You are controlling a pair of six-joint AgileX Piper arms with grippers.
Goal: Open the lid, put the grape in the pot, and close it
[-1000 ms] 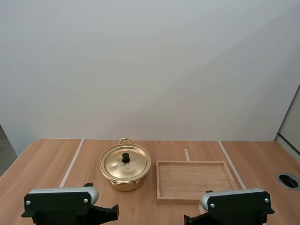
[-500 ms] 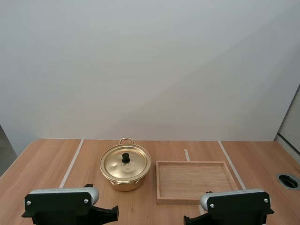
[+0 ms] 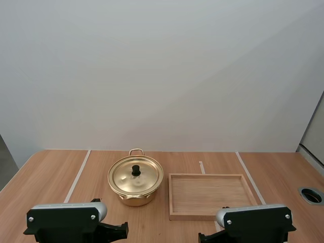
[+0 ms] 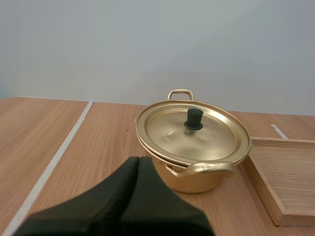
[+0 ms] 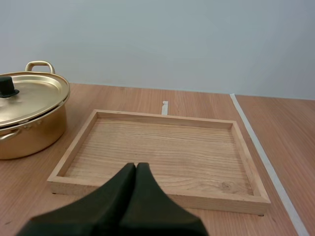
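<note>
- The desk [image 3: 50,177] is pale brown wood. Two long pale lines [image 3: 77,176] run from its far edge toward its near edge, and both containers sit between them.
- The wooden tray [image 3: 207,195] lies flat to the right of the desk's middle, its long sides parallel to the far edge. Its grained floor shows in full inside four low walls.
- The pot [image 3: 135,198], a shiny gold colour, stands upright to the left of the desk's middle. It is just beside the tray's left wall and a narrow strip of desk keeps them apart. One loop handle points to the far edge, the other to the near edge.
- The lid [image 3: 125,178] sits squarely on the pot's rim and closes it, so the inside is hidden.
- The left claw [image 4: 138,161] is pressed together into one dark wedge that holds nothing. It hangs near the desk's near edge and points just left of the pot's near handle without touching it.
- The right claw [image 5: 136,166] is likewise pressed together and holds nothing. It hangs before the tray's near wall.
- The black knob [image 3: 136,170] stands upright at the lid's centre.
</note>
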